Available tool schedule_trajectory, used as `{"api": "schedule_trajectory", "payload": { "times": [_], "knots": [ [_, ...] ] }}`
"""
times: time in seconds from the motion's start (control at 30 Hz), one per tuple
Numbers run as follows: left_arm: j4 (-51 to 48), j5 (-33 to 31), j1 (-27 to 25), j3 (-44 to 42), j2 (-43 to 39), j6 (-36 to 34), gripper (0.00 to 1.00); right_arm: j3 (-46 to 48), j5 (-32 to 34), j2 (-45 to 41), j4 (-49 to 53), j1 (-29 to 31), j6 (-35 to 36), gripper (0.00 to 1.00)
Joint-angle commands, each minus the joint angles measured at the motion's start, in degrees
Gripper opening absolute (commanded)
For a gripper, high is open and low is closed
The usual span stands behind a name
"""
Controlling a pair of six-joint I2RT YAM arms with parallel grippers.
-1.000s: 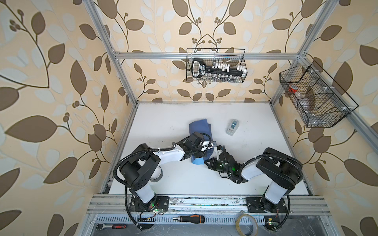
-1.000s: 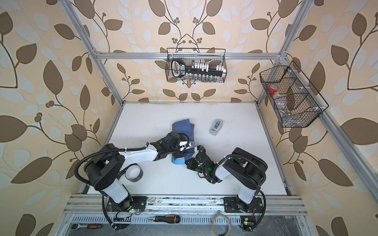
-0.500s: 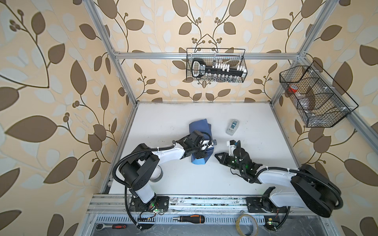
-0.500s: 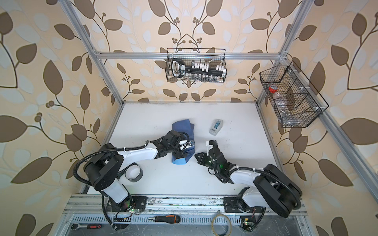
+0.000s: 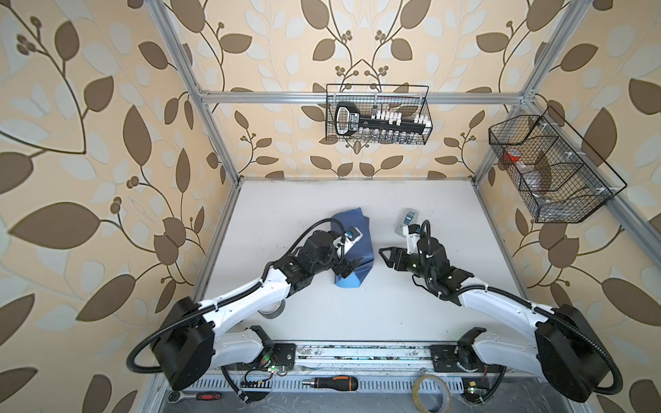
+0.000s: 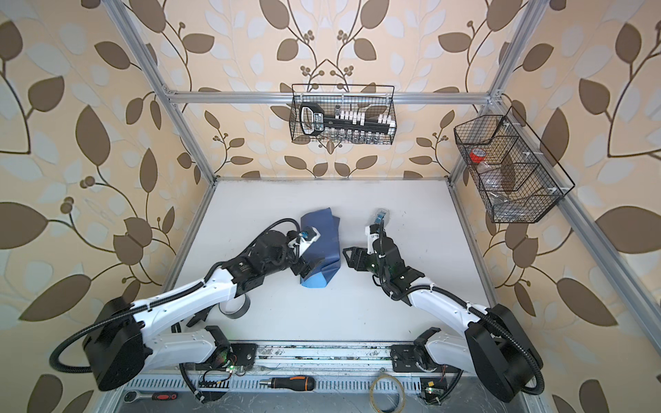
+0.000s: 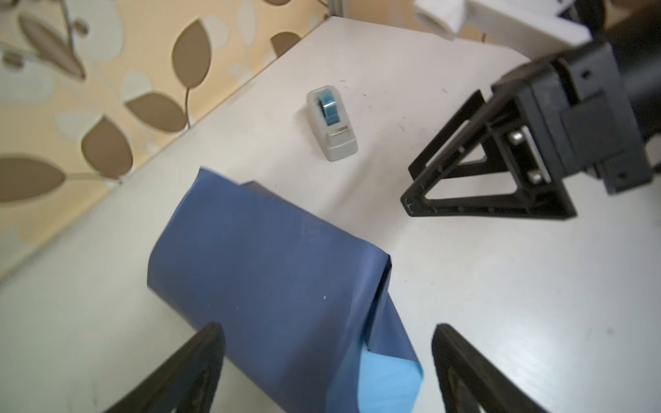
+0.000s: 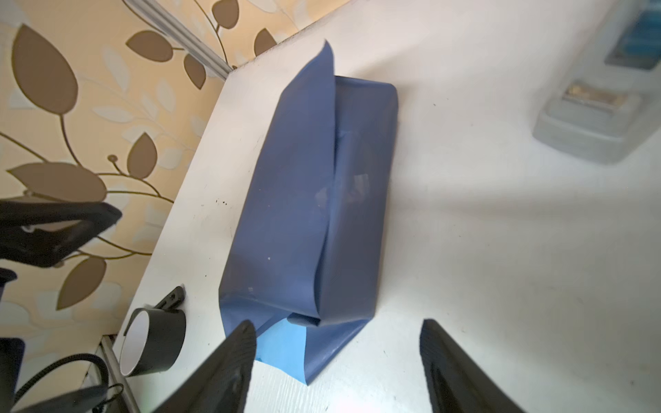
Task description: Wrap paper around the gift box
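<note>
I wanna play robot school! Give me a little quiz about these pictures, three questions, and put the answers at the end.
1. Pick one: which small grey thing sits on the table, apart from the paper?
A. tape dispenser
B. cup
C. scissors
2. True or false: the right gripper is squeezing the paper.
3. Fill in: the paper's outside is dark blue, and the face peeking out at one end is light ____.

Key:
1. A
2. False. Its jaws are open and clear of the paper.
3. blue
</note>
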State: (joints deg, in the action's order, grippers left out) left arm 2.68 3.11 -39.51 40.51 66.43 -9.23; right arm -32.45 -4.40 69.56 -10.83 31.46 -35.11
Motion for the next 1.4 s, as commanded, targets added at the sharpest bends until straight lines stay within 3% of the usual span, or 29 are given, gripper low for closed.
{"api": "schedule_trajectory", "payload": {
  "times": [0.0, 0.1, 0.3, 0.53, 0.9, 1.03, 1.23, 1.37],
  "knots": [
    [-6.2, -8.3, 4.5, -1.9, -3.3, 26.6, 0.87, -5.8, 3.8, 3.5, 5.9, 1.5, 6.5, 0.76],
    [-10.0, -1.8, 9.4, -2.7, -2.6, 35.5, 0.86, -9.3, -1.3, 8.6, 4.9, 0.1, 4.6, 0.79],
    [-2.8, 13.5, 16.8, 0.0, 6.7, 42.4, 0.85, -12.0, -9.7, 16.8, 0.1, -1.2, -0.4, 0.82],
    [-2.4, 22.8, 17.2, 9.5, 21.2, 40.4, 0.82, -9.2, -14.5, 19.4, -5.3, -0.8, -4.0, 0.78],
    [1.4, 31.6, 16.5, 11.2, 26.5, 41.0, 0.79, -4.3, -16.0, 16.4, -8.9, 2.5, -7.7, 0.75],
    [-0.7, 30.6, 16.9, 11.4, 25.7, 39.3, 0.82, -2.7, -14.1, 12.9, -6.5, 3.3, -6.6, 0.76],
    [-4.2, 22.7, 19.7, 4.7, 14.5, 38.6, 0.86, -6.8, 1.5, 5.8, 8.9, 4.9, 7.3, 0.76],
    [-7.6, 16.0, 20.7, -2.2, 5.5, 39.0, 0.77, -12.4, 2.5, 7.6, 13.3, 8.6, 15.1, 0.68]
  ]
}}
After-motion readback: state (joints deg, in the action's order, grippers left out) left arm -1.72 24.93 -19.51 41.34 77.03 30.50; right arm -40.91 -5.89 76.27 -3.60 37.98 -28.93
